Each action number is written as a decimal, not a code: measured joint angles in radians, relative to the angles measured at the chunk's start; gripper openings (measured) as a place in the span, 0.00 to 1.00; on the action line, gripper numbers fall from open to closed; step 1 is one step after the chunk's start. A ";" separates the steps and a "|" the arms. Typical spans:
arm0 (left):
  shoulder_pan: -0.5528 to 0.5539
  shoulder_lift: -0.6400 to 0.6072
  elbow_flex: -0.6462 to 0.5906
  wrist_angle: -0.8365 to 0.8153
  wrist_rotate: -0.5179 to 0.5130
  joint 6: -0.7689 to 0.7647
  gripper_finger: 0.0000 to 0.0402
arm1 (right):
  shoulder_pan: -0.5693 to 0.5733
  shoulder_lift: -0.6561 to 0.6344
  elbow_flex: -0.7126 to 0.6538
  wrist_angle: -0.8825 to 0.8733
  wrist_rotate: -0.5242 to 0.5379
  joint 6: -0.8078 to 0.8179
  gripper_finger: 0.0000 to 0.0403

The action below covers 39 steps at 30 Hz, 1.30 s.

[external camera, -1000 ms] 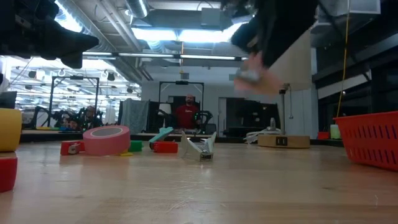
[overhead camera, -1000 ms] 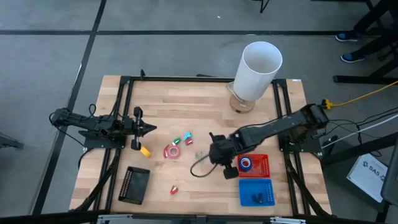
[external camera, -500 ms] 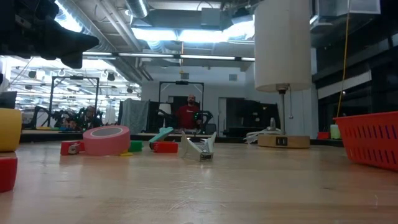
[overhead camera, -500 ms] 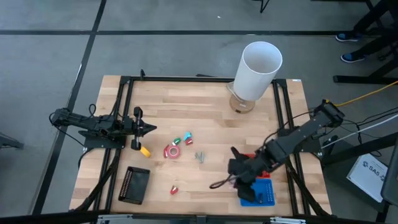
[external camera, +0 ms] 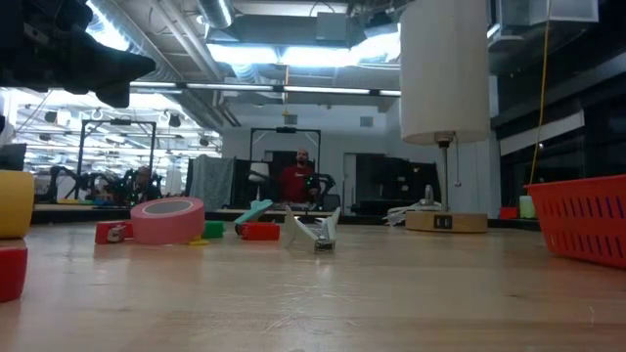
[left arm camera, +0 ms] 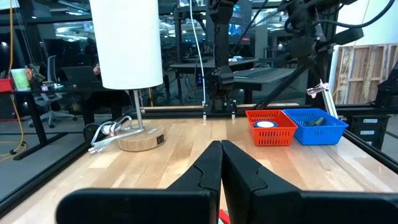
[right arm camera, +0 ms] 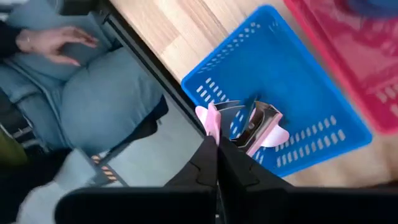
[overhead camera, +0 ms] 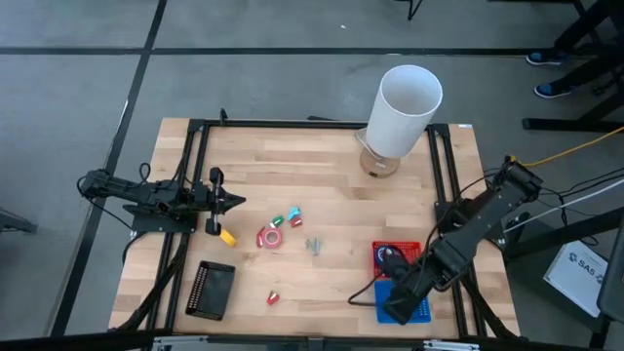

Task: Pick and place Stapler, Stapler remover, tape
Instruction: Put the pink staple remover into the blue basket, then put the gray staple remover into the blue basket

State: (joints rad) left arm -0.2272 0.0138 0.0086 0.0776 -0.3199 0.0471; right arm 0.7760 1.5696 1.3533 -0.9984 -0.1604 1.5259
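My right gripper point(right arm camera: 216, 144) is shut on a pink-handled staple remover point(right arm camera: 249, 124) and hovers over the blue basket point(overhead camera: 419, 310) at the table's near right. The blue tape roll point(overhead camera: 387, 256) lies in the red basket point(overhead camera: 409, 251). The pink-red tape roll point(overhead camera: 270, 237) lies flat mid-table. A silver staple remover point(overhead camera: 313, 245) sits to its right. The black basket point(overhead camera: 213, 290) lies near the near-left corner. My left gripper point(overhead camera: 234, 202) waits shut at the table's left. My right gripper pinches the staple remover by one pink handle point(right arm camera: 210, 118) at the fingertips, coming from above and pointing down. The remover is lifted clear, its metal claws point(right arm camera: 255, 118) and the other pink handle point(right arm camera: 278, 134) sticking out beyond the fingers over the blue basket.
A tall white cylinder point(overhead camera: 405, 109) stands on a wooden base at the far edge. A yellow piece point(overhead camera: 227, 237), a small red piece point(overhead camera: 273, 297) and small green and red bits point(overhead camera: 285, 218) lie around the pink roll. A seated person point(right arm camera: 93, 106) is just beyond the near edge.
My right gripper has carried the staple remover from the table's middle toward the near right corner, past the red basket, and now hangs over the blue basket. It has left the low view. The silver remover and the tape rolls stayed where they were.
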 joint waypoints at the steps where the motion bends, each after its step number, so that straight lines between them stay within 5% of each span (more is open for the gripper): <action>1: 0.000 0.000 0.000 0.000 0.000 0.000 0.01 | 0.005 0.004 0.000 0.001 0.000 0.032 0.00; 12: 0.000 0.000 0.000 0.000 0.000 0.000 0.01 | 0.015 0.102 0.000 -0.002 -0.023 0.067 0.00; 22: 0.000 0.000 0.000 0.000 0.000 0.000 0.01 | -0.054 0.149 0.000 -0.076 -0.028 0.064 0.12; 30: 0.000 0.000 0.000 0.000 0.000 0.000 0.01 | -0.127 0.150 -0.001 -0.126 -0.185 0.053 0.26; 39: 0.000 0.000 0.000 0.000 0.000 0.000 0.01 | -0.267 0.150 -0.001 0.067 -0.171 -0.235 0.33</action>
State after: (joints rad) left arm -0.2272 0.0137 0.0088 0.0780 -0.3199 0.0471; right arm 0.5090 1.7199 1.3525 -0.9314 -0.3318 1.2907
